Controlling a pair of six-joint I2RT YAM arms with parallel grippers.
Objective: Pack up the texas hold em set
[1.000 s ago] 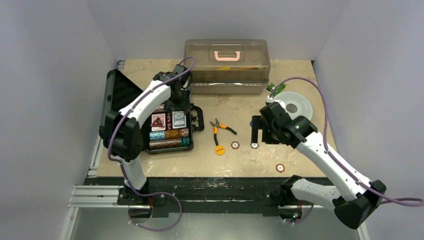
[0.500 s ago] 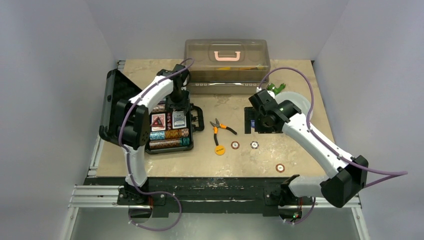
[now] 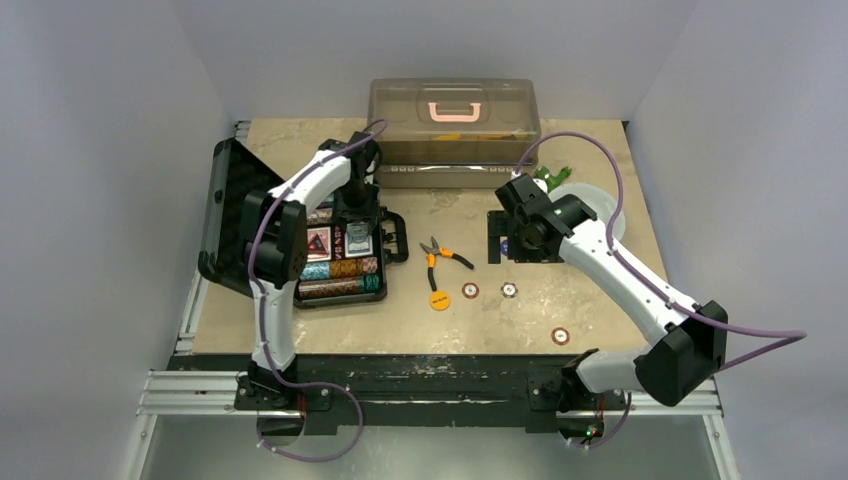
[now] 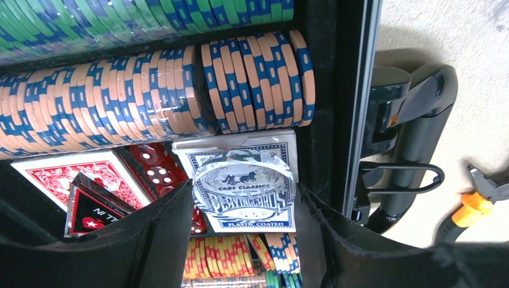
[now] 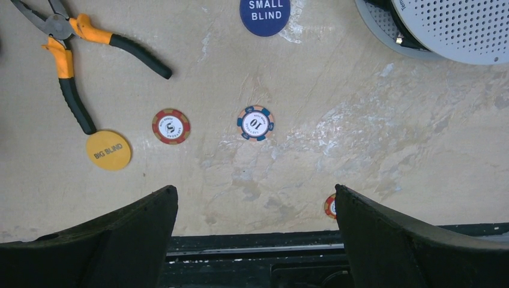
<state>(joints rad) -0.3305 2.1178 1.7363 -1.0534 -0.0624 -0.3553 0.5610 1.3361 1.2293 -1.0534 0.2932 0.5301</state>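
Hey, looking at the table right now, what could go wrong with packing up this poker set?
The left gripper seems to pinch a clear disc by its edges above the blue card deck; it may slip. The right gripper hangs open over a 10 chip lying flat, which may slide rather than lift. The pliers beside the yellow disc could get bumped.

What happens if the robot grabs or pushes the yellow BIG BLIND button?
The BIG BLIND button looks thin and lies flat on the table, so the right end effector would probably struggle to get under it. It seems smooth plastic, so a push likely slides it. Lying flat, it shouldn't roll.
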